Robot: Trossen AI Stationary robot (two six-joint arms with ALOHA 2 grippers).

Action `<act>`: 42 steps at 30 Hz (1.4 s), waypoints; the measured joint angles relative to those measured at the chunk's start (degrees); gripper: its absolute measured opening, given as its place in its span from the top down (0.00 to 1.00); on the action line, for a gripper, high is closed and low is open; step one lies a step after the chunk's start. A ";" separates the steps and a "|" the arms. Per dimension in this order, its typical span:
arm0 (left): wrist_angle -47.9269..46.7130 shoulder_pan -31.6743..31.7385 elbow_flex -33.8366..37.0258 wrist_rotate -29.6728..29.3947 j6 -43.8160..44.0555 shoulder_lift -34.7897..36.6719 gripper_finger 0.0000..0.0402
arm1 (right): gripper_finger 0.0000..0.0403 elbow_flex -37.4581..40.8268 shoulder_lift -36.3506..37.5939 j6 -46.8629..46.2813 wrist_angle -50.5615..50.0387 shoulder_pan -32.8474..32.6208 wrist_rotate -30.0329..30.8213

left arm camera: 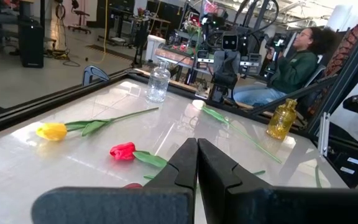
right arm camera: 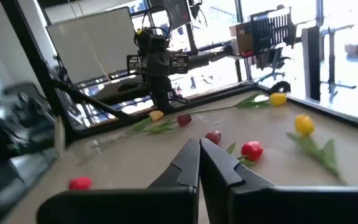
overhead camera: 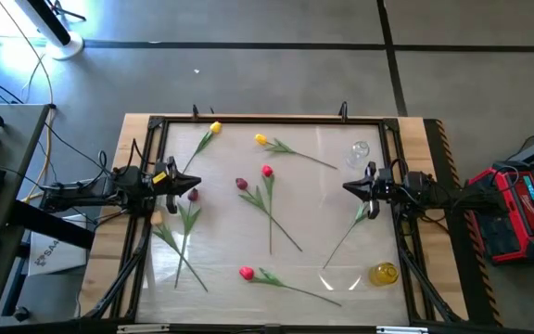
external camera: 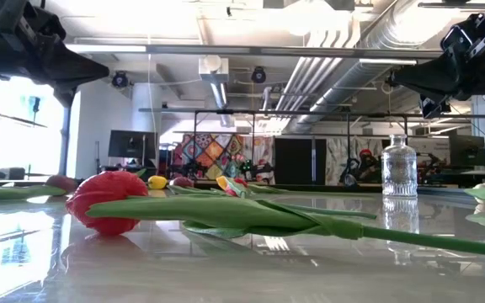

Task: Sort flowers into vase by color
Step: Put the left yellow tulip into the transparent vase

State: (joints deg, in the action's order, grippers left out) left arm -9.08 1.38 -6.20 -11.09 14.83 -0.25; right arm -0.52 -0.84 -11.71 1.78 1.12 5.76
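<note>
Only the high view takes in the whole glossy white table (overhead camera: 221, 269) at once, with the artificial tulips scattered over it on long thin green stems; the low view instead looks level across the surface, where a red tulip head (external camera: 108, 200) lying on its side fills the foreground and the clear glass bottle vase (external camera: 399, 168) stands upright farther back; the left wrist view alone shows a seated person in a green top (left arm camera: 294, 62) beyond the table's far edge, and the amber glass vase (left arm camera: 281, 119) standing near that corner.

From above, one yellow tulip (overhead camera: 215, 128) lies near the far left corner and a second yellow tulip (overhead camera: 260, 140) near the middle of the far side; a red-pink tulip (overhead camera: 267, 172) and a dark maroon tulip (overhead camera: 242, 184) lie close together at the centre, their stems crossing; another red tulip (overhead camera: 246, 273) lies along the near edge; a dark maroon head (overhead camera: 193, 194) sits just beside the left gripper; one stem (overhead camera: 346, 232) runs from the right gripper toward the near side, its head not visible.

The left gripper (overhead camera: 182, 182) hangs over the table's left edge, fingers pressed together on nothing; the right gripper (overhead camera: 350, 187) hangs over the right edge, likewise closed and empty; neither touches a flower.
</note>
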 joint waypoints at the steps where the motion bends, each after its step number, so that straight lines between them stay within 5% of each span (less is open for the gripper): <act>1: 0.23 -0.01 -0.02 0.00 -0.02 0.00 1.00 | 1.00 -0.01 0.00 2.04 0.02 0.00 0.01; 6: 1.04 0.00 0.00 0.00 0.00 0.00 1.00 | 1.00 0.00 0.00 7.14 0.01 -0.01 0.00; 26: 9.64 0.11 0.00 -2.29 0.11 -4.36 0.99 | 1.00 0.00 0.02 -3.42 0.62 -0.02 4.61; 35: 12.30 0.12 -0.44 -12.02 0.04 -16.82 0.85 | 1.00 0.00 0.02 -10.27 2.52 -0.02 3.23; 42: 3.91 2.41 -8.72 -15.46 2.51 -25.78 0.70 | 1.00 -0.01 0.02 -15.99 2.73 -0.02 -0.24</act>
State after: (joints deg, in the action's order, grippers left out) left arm -5.17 3.78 -14.92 -26.55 17.34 -26.03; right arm -0.52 -0.82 -27.70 4.51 1.10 5.52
